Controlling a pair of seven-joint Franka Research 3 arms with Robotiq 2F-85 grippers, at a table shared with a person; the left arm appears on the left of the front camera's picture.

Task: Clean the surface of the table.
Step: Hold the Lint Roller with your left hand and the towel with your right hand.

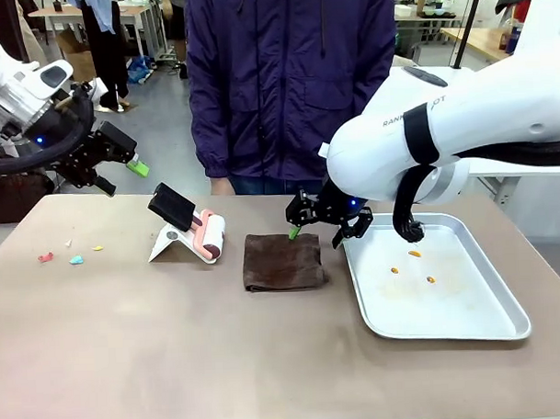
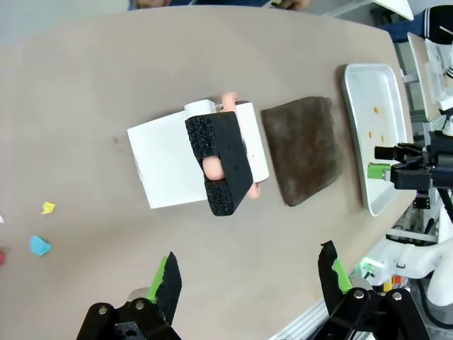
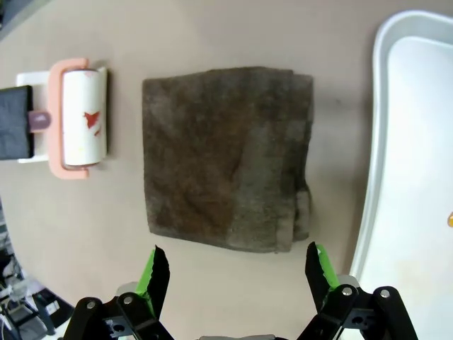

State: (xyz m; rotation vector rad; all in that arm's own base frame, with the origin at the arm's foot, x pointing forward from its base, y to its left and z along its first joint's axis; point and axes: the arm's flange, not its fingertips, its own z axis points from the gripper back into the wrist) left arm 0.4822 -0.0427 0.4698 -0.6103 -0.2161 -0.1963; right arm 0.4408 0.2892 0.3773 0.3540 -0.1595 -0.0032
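The table (image 1: 128, 343) is seen across the whole foreground. A folded brown cloth (image 1: 283, 262) lies at its middle, a lint roller (image 1: 196, 233) and small coloured scraps (image 1: 76, 259) to the left, and a metal tray (image 1: 468, 327) to the right. The right gripper (image 3: 237, 276) is held over the cloth and the left gripper (image 2: 251, 280) is raised above the table's left end. The jaws of both are spread apart and empty.

A: What do we see at the back?
B: We see a grey floor (image 1: 162, 131), evenly lit.
A: Any furniture?
B: We see, among others, a left wooden table (image 1: 66, 12) and a right wooden table (image 1: 481, 42), both far back.
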